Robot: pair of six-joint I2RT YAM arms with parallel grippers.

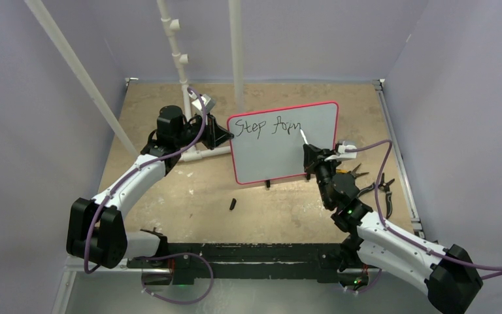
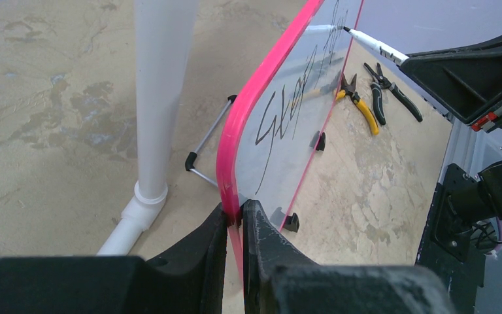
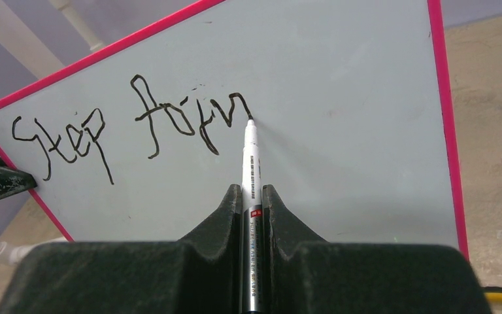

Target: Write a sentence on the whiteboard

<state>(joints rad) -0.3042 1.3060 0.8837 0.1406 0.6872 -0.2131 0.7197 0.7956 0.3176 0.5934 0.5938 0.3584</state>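
1. The tan, worn table [image 1: 189,209] carries everything.
2. The whiteboard [image 1: 281,157] stands upright on its small black feet, a little toward 12 o'clock from the table's middle. Its writing face is turned toward the arms' bases.
3. A white PVC pipe [image 1: 183,65] rises from the table at about 10 o'clock from the board. In the left wrist view it stands just behind the board's pink-red frame.
4. The left gripper [image 2: 240,212] sits at the board's 9 o'clock edge. Its jaws are pinched nearly together on the frame, one finger on each face.
5. The right gripper [image 3: 251,193] is at about 4 o'clock from the board's centre, in front of the face and apart from it. Its jaws are clamped on a marker [image 3: 251,157], whose barrel lies in the groove between the fingers.
6. The sentence [image 3: 131,124] runs along the board's top, from 10 toward 12 o'clock. It reads "Step" and then a part-written word starting "for".
7. The marker's tip touches the board at the end of the last stroke, pointing toward 11 o'clock in the top view.
8. Two pliers [image 1: 366,180] lie on the table at 4 o'clock from the board.
9. A small black piece [image 1: 233,205], possibly the marker's cap, lies at 7 o'clock from the board.
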